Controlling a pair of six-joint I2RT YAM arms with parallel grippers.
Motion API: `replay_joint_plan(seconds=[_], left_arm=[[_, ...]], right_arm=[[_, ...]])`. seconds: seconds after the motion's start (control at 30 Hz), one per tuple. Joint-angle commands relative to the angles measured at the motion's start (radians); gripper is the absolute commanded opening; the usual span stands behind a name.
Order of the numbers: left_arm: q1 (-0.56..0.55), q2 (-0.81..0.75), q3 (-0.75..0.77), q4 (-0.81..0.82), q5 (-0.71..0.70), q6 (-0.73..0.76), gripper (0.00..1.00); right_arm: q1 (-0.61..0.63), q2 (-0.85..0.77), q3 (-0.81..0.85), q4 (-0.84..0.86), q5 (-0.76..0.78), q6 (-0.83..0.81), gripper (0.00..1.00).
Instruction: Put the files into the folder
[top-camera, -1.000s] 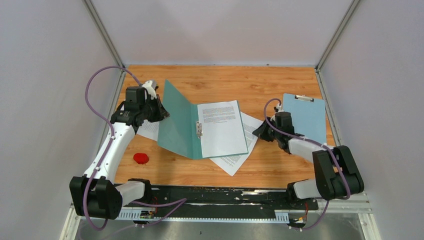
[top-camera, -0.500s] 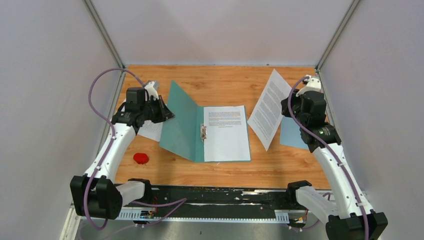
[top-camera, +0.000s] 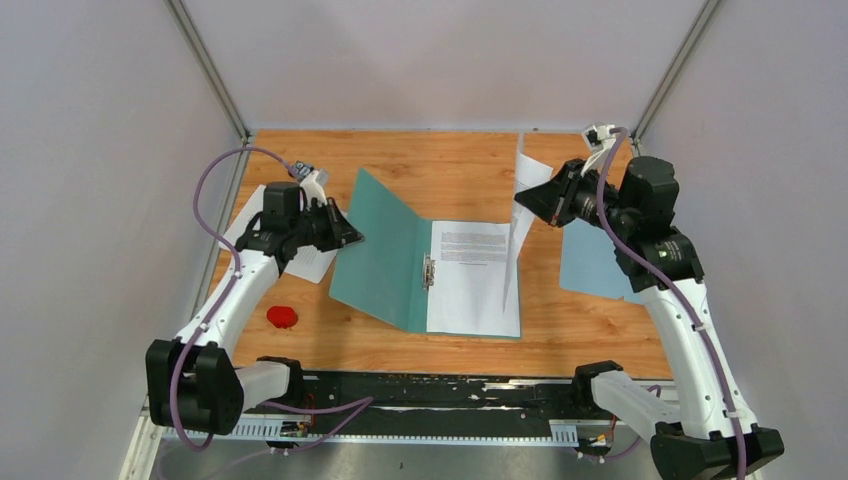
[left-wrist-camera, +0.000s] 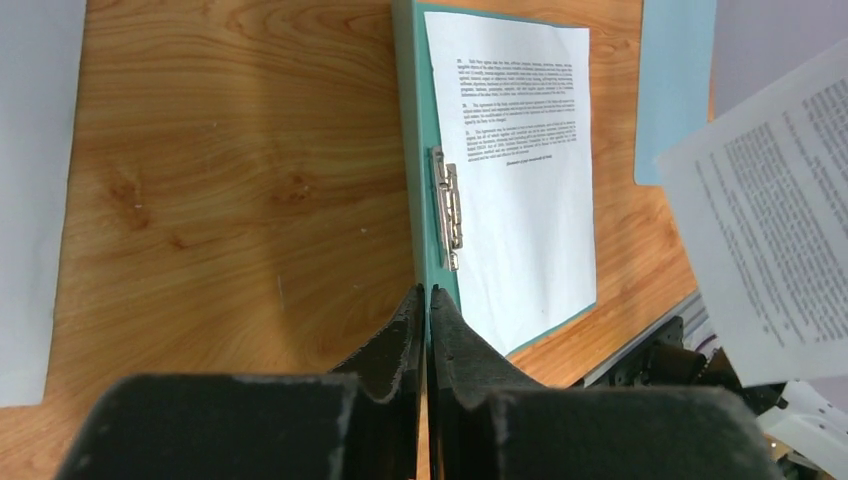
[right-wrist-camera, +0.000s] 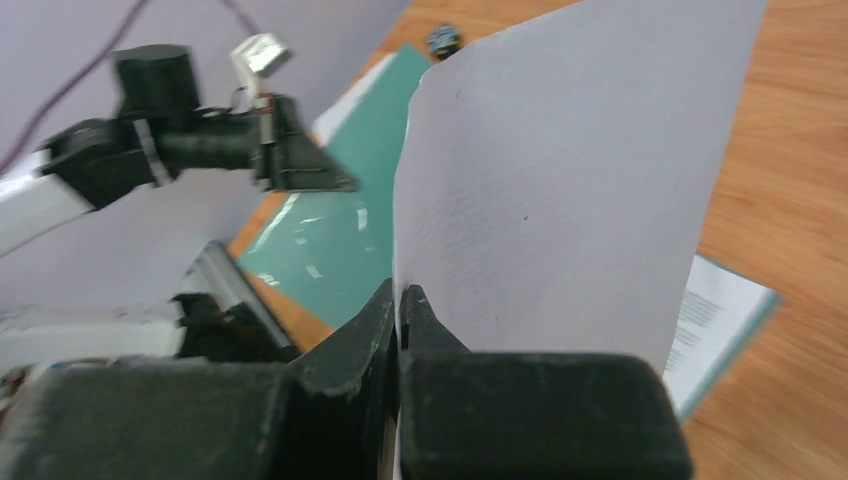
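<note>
Insertion step: the right gripper (right-wrist-camera: 400, 293), clamped on a raised sheet (right-wrist-camera: 560, 200), hangs above the open folder (top-camera: 385, 255), whose left cover the left gripper (left-wrist-camera: 427, 295) apparently pinches; next, the sheet must be lowered flat onto the right half.

A small red object (top-camera: 282, 317), perhaps a cap, lies at the lower left of the wooden desk (top-camera: 440, 160), while a light blue clipboard (top-camera: 590, 265) rests flat toward the right edge.
</note>
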Motion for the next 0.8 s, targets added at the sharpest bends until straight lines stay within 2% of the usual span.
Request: replay_joint_plan(seconds=[0.0, 0.07, 0.17, 0.27, 0.37, 0.47, 0.6, 0.77], left_arm=[[-0.011, 0.003, -0.03, 0.107, 0.067, -0.044, 0.16], [-0.011, 0.014, -0.033, 0.112, 0.089, -0.04, 0.25], [-0.01, 0.041, -0.005, 0.07, 0.104, 0.007, 0.39], [-0.011, 0.077, 0.04, 0.016, 0.096, 0.061, 0.47], [-0.01, 0.111, 0.075, -0.013, 0.08, 0.095, 0.53], [-0.011, 0.146, 0.095, -0.031, 0.043, 0.119, 0.54], [-0.01, 0.198, 0.105, -0.048, 0.022, 0.138, 0.54], [-0.01, 0.211, 0.076, -0.013, 0.037, 0.123, 0.54]], right_arm=[[-0.001, -0.005, -0.094, 0.294, -0.361, 0.229, 0.0], [-0.001, 0.005, -0.142, 0.395, -0.4, 0.291, 0.0], [-0.002, 0.032, -0.177, 0.381, -0.377, 0.244, 0.0], [-0.01, 0.074, -0.231, 0.335, -0.304, 0.136, 0.0], [-0.02, 0.152, -0.296, 0.378, -0.249, 0.073, 0.0], [-0.024, 0.262, -0.335, 0.448, -0.245, 0.048, 0.0], [-0.026, 0.376, -0.329, 0.461, -0.19, -0.014, 0.0], [-0.027, 0.41, -0.348, 0.525, -0.168, -0.042, 0.0]])
